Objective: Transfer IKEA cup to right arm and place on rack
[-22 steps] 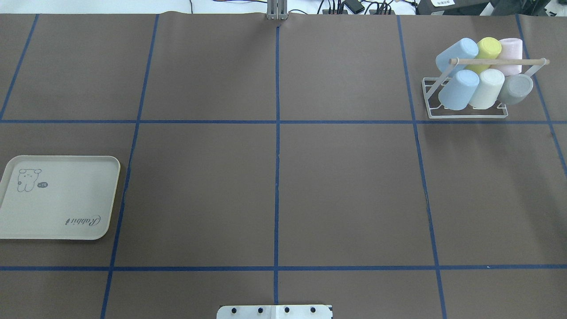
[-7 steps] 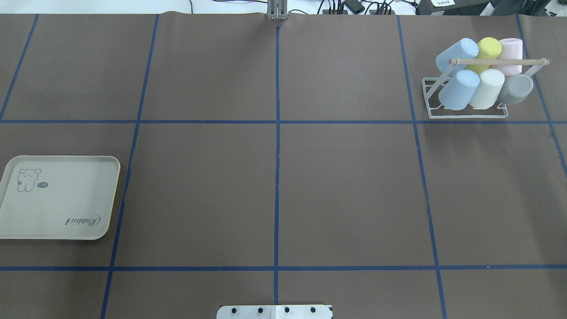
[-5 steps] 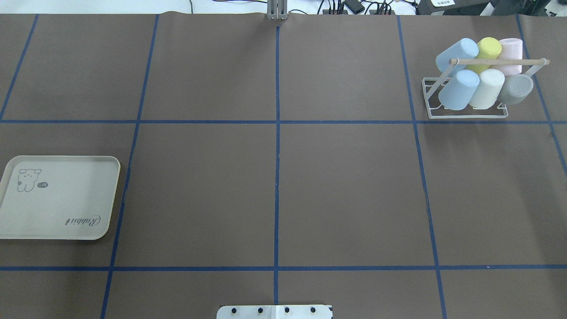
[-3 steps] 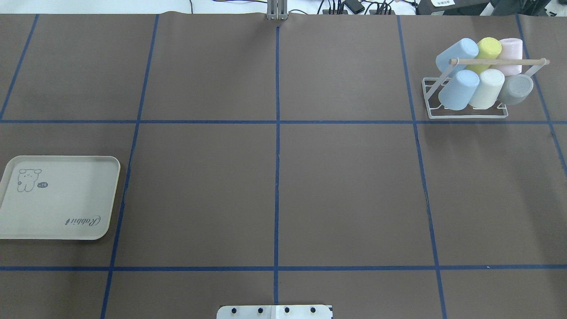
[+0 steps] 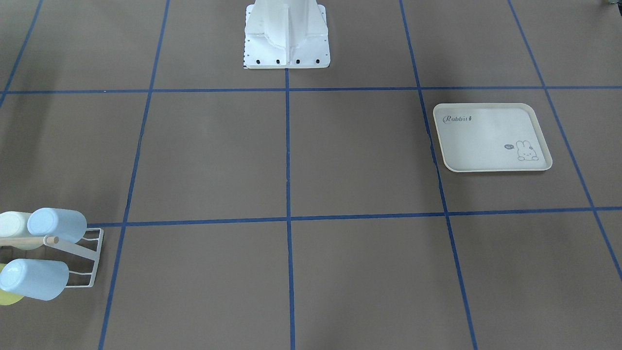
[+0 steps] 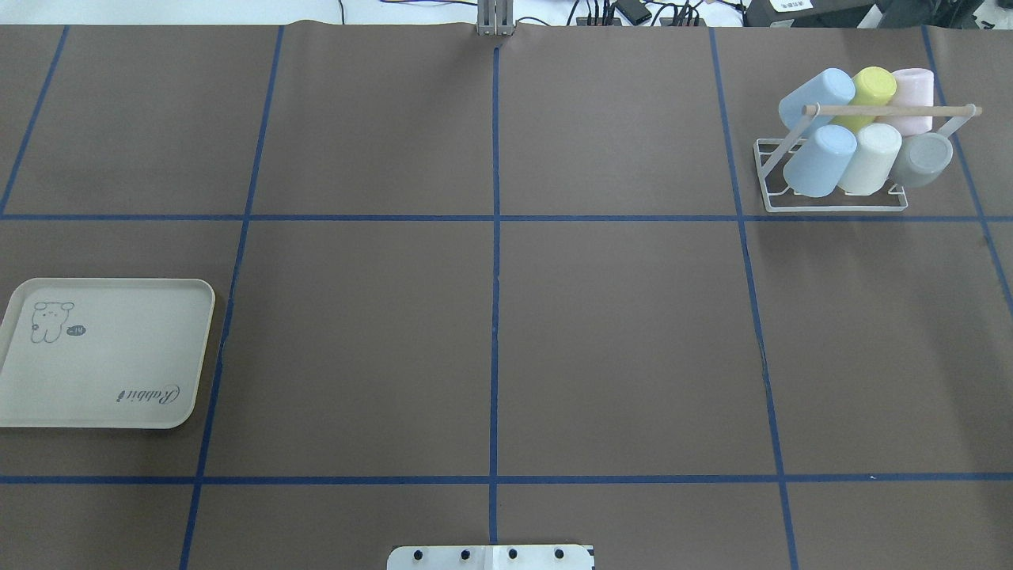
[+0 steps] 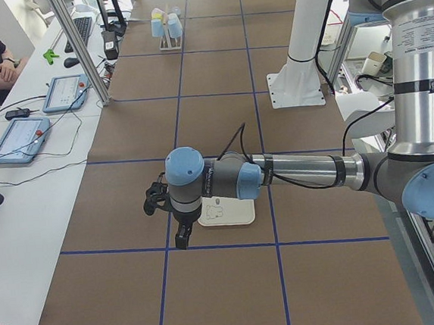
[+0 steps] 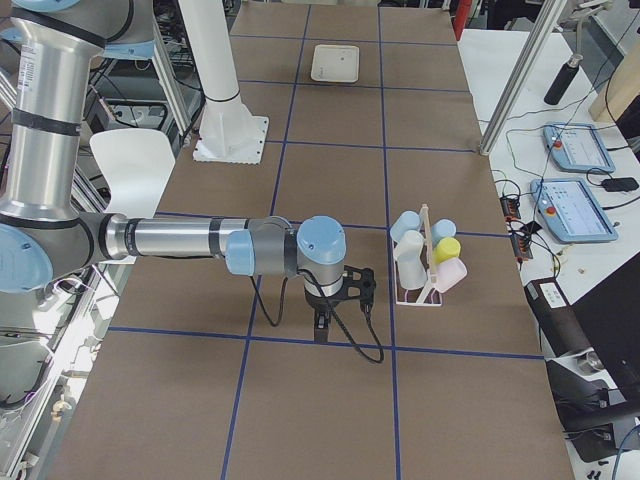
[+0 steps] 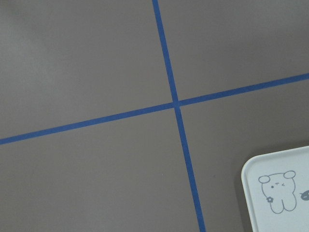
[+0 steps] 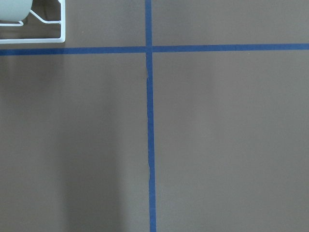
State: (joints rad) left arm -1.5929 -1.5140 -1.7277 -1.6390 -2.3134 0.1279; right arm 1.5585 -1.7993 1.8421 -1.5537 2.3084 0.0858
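Six pastel cups (image 6: 870, 158) tilted on the white wire rack (image 6: 831, 208), rabbit tray (image 6: 103, 372) well apart, left gripper (image 7: 181, 240) near tray, right gripper (image 8: 320, 326) near rack, both pincers spread wide open

"Rabbit" printed on cream tray (image 5: 491, 138)
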